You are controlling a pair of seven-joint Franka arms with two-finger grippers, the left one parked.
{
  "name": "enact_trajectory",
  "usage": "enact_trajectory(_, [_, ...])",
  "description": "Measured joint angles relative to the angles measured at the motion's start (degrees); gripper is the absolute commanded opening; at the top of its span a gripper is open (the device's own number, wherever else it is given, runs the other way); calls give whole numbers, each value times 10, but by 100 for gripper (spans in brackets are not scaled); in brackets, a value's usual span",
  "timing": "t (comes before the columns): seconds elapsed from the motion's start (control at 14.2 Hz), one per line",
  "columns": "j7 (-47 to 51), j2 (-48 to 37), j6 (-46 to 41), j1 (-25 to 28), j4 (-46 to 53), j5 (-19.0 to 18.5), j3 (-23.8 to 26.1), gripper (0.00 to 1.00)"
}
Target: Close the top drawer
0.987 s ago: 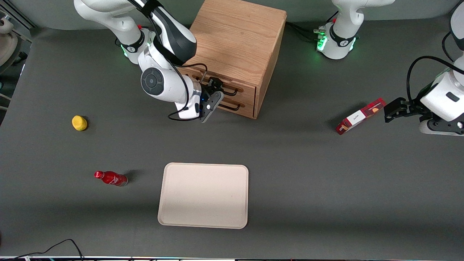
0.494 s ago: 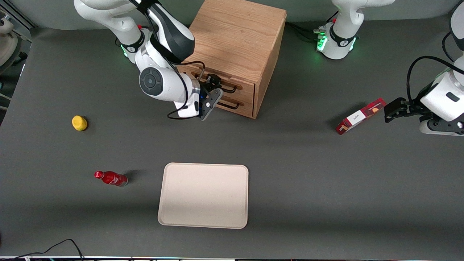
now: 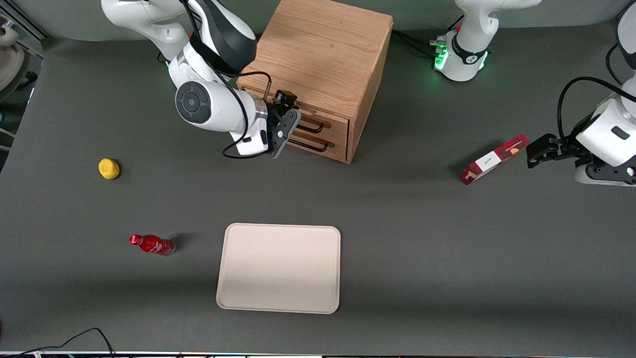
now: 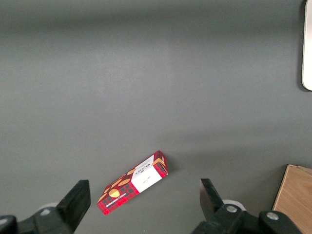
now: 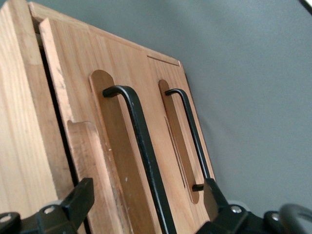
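The wooden cabinet stands at the back of the table, its two drawers facing the front camera. The top drawer sits almost flush with the cabinet face, and the lower drawer sits under it. My right gripper is open and close against the top drawer's front. In the right wrist view the gripper straddles the top drawer's black wire handle, beside a raised wooden strip. A thin dark gap shows between the top drawer front and the cabinet frame. The lower drawer's handle runs alongside.
A cream tray lies near the front camera. A red bottle and a yellow object lie toward the working arm's end. A red box lies toward the parked arm's end; it also shows in the left wrist view.
My gripper has moved farther from the front camera, toward the cabinet, staying at the top handle. The top drawer front has gone in with it.
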Motion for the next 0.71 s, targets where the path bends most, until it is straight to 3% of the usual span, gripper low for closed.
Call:
enact_trajectory(0.49, [20, -46, -124, -5, 116, -5, -85, 100])
enact_trajectory(0.71, [93, -106, -160, -6, 124, -85, -94, 100])
